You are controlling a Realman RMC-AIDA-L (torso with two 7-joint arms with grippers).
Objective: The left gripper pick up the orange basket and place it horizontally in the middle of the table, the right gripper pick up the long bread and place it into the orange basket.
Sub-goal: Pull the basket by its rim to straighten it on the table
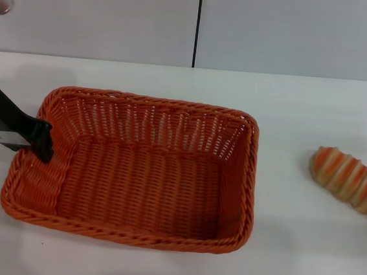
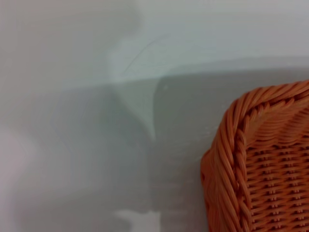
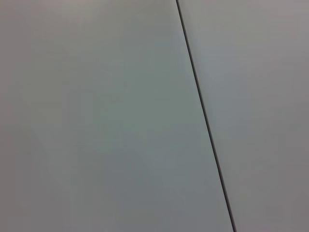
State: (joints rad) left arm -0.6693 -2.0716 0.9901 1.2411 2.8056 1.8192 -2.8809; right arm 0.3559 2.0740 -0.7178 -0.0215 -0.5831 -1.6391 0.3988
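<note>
We see the left gripper [image 1: 40,140] at the left rim of the orange basket [image 1: 141,172], which lies lengthwise mid-table [image 1: 176,78], though we cannot tell whether it grips; the long bread [image 1: 351,183] rests well apart at right.

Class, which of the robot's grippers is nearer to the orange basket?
Left. The left gripper is at the orange basket's left rim; the right gripper is out of view in every picture.
</note>
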